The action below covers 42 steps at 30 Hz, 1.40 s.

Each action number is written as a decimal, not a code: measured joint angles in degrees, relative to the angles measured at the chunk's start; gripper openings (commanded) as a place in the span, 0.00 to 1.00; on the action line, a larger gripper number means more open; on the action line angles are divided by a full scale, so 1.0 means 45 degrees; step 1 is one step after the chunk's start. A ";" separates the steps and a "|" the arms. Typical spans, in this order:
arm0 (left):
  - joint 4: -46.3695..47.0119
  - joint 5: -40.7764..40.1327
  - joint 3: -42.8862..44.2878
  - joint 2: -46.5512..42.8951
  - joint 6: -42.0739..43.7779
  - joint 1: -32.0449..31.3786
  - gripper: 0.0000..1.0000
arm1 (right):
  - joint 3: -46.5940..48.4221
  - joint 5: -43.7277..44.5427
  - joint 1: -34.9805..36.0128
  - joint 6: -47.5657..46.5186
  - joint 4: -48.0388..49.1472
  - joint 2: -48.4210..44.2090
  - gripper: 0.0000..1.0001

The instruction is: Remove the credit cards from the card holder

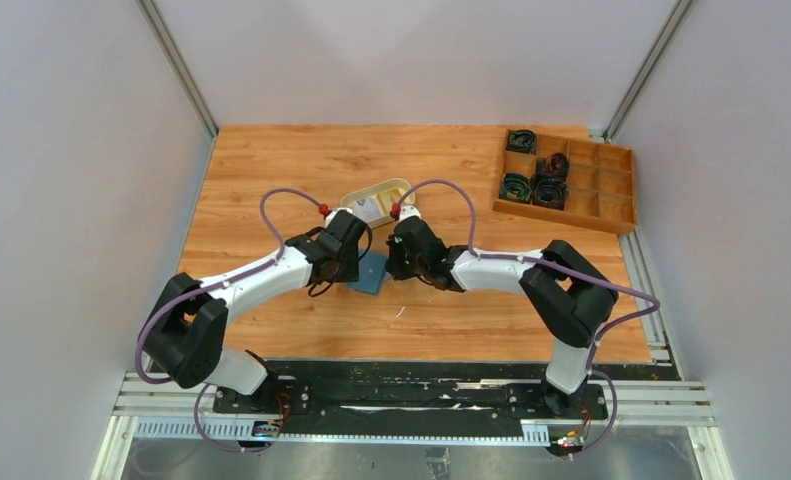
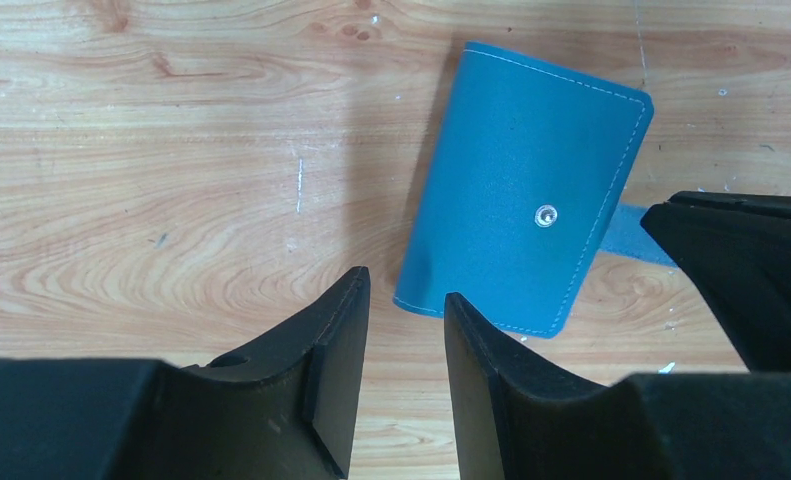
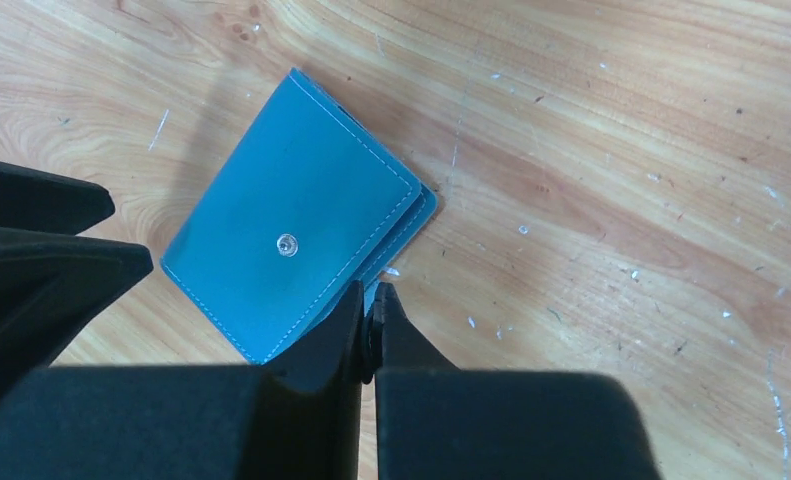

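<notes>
wooden table (image 1: 271, 170) between plain grey walls (image 1: 71, 150).

The card holder (image 1: 371, 272) is laid flat on the table (image 1: 271, 170), between the left gripper (image 2: 403, 290) and the right gripper (image 3: 371, 290). An oval tray (image 1: 366, 190) is set just behind it. A compartment box (image 1: 611, 185) is placed well apart, at the far right corner.
</notes>
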 measured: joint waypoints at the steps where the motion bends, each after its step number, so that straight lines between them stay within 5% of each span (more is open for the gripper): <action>1: 0.0005 0.0024 0.0000 0.0000 0.0010 0.0034 0.42 | 0.0073 0.0097 0.0000 0.0034 -0.0053 0.0019 0.00; 28: 0.2885 0.2637 -0.1593 -0.0607 -0.0209 0.0471 0.45 | -0.0486 0.2016 -0.0223 -0.1248 -0.2011 -0.3541 0.00; 42: 0.3113 0.2900 -0.1627 -0.0024 -0.0262 0.0471 0.44 | -0.4362 0.2759 -0.4085 -0.0262 -0.2123 -0.5406 0.00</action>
